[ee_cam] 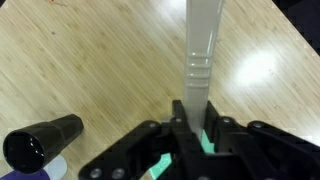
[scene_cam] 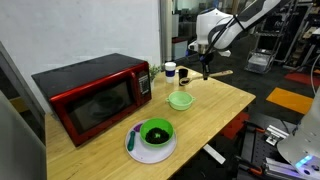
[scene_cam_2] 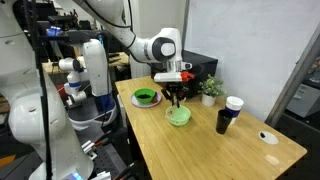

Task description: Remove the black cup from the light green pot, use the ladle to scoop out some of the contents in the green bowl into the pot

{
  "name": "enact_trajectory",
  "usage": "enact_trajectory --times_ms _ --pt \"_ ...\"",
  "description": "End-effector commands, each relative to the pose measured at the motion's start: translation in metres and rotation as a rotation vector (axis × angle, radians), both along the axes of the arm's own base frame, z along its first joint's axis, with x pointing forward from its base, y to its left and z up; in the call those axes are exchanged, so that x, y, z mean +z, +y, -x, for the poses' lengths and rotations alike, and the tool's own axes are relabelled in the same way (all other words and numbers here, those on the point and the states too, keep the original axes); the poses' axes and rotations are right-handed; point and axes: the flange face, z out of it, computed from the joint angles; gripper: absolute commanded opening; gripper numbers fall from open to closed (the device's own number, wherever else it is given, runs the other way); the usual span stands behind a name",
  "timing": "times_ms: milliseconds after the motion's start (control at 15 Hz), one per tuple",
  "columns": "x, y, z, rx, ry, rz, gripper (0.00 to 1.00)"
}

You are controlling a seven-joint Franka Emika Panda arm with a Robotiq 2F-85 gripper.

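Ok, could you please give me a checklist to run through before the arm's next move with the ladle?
1. Black cup out of the light green pot: ok; it stands on the table beside the white cup.
2. Gripper shut on the ladle handle: ok, seen in the wrist view.
3. Green bowl upright on its white plate, dark contents inside: ok.
4. Light green pot upright and free to receive a scoop: ok.
5. Ladle's scoop end loaded: cannot tell; no view shows it clearly.
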Motion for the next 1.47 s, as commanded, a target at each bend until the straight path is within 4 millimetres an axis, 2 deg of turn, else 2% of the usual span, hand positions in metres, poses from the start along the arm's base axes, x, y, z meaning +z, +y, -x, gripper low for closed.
enact_trajectory --times_ms 0,467,933,1400 --pt "-0.005 -0.002 -0.016 -0.006 0.031 0.064 0.06" --pt "-0.018 0.010 -0.027 0.010 0.067 0.169 0.06" --pt "-0.039 0.027 -0.026 0.050 0.136 0.271 0.06" --pt "-0.051 0.047 -0.025 0.130 0.090 0.392 0.06"
